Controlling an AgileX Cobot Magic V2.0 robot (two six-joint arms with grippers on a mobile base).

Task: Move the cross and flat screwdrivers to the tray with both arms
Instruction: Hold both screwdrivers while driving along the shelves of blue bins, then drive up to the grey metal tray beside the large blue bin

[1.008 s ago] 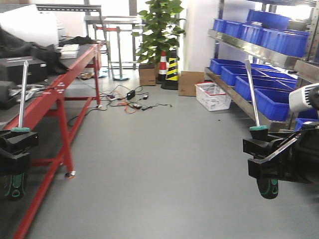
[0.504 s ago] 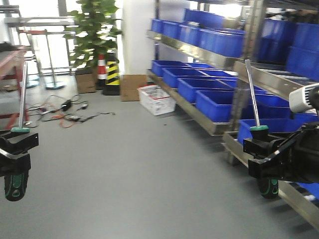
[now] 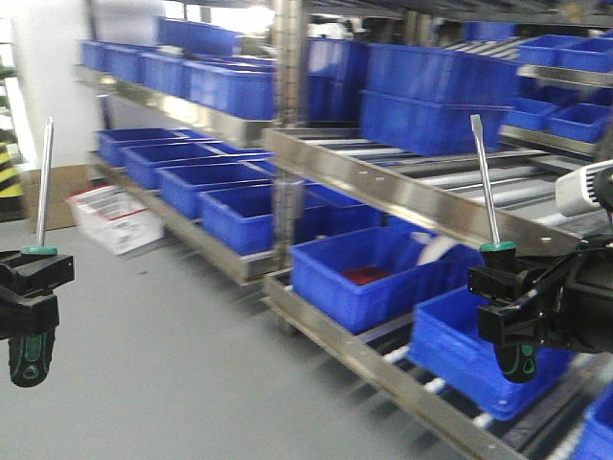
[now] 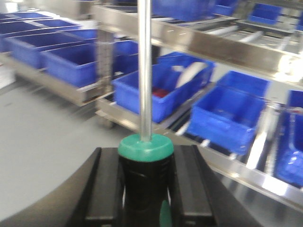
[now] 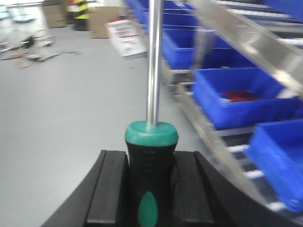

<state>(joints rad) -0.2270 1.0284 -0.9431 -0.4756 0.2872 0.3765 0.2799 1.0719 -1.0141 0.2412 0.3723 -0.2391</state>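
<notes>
A steel rack [image 3: 287, 144] runs across my front view from ten o'clock to three o'clock, its shelves loaded with blue bins [image 3: 239, 91]. At four o'clock, the low bin [image 3: 354, 297] holds something red [image 3: 364, 276] and something white [image 3: 433, 252]; I can't tell what either is. A white crate [image 3: 120, 222] sits on the grey floor [image 3: 172, 383] at nine o'clock, with a cardboard box [image 3: 59, 192] just behind it. A yellow-and-black striped cone [image 3: 8, 171] shows at the far nine o'clock edge. Loose cables [image 5: 28, 52] lie at ten o'clock in the right wrist view.

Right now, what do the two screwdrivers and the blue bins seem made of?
Screwdriver shafts: bright polished steel, by the mirror sheen. Handles: matte black-and-green, likely rubbery plastic. Bins: smooth blue moulded plastic, apparently.
</notes>
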